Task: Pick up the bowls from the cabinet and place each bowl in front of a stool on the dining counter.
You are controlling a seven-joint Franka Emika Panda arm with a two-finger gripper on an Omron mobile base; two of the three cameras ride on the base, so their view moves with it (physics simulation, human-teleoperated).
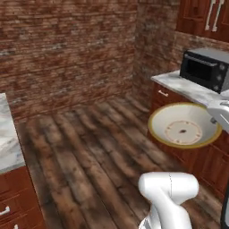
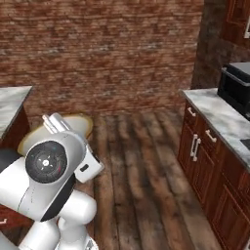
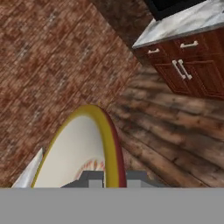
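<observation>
The fingers (image 3: 109, 178) pinch the rim of one bowl (image 1: 184, 126) and hold it up in the air over the wooden floor (image 1: 89, 152) (lots of open room there). The bowl is cream with a yellow-brown edge. A marble table (image 1: 190, 87) with a black microwave (image 1: 206, 68) stands nearby.

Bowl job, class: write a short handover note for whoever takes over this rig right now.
Tool: shut on the bowl, gripping its rim; bowl carried in the air, tilted on edge, over the wooden floor.
Surroundings: brick wall ahead, worktop with microwave to the right, a marble slab corner at left.
Done: one bowl picked up.
Left: place it in front of a stool on the dining counter, then do the other bowl.
</observation>
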